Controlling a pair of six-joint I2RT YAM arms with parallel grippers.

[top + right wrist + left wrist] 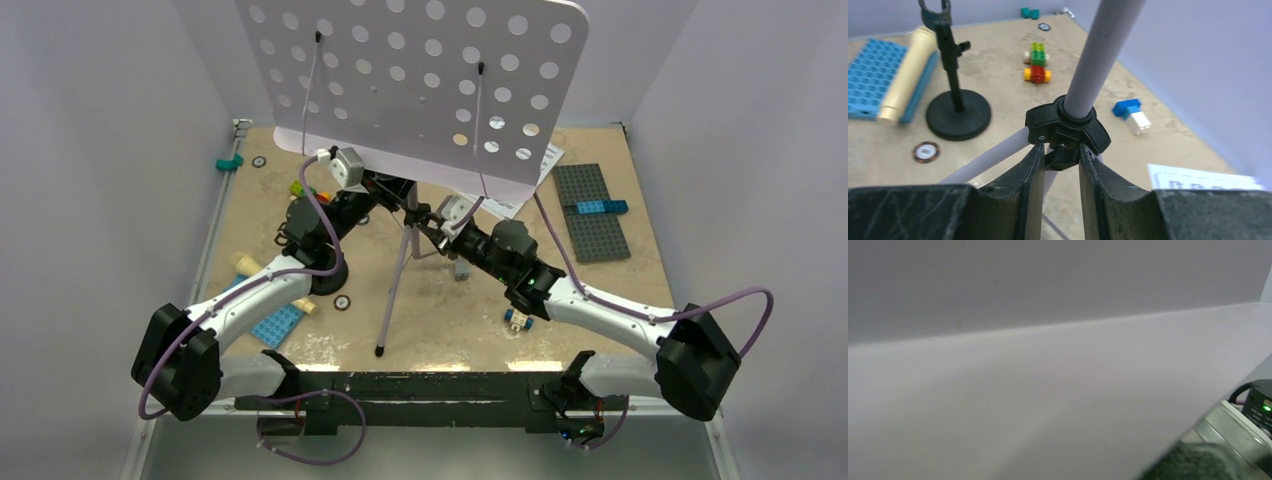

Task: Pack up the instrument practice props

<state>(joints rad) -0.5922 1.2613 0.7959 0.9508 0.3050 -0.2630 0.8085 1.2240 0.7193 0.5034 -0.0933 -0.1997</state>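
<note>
The lilac music stand (420,70) is stood upright on its tripod, middle of the table (450,320). The right gripper (1060,150) is closed narrowly on the black knob (1063,159) under its hub. The left gripper (395,188) is tucked beneath the perforated desk; its opening can't be told, tbh.

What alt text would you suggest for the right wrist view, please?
The right hand grips the black hub knob of the lilac music stand. Behind are a mic stand, a cream rolling pin on a blue plate, and toy bricks.
</note>
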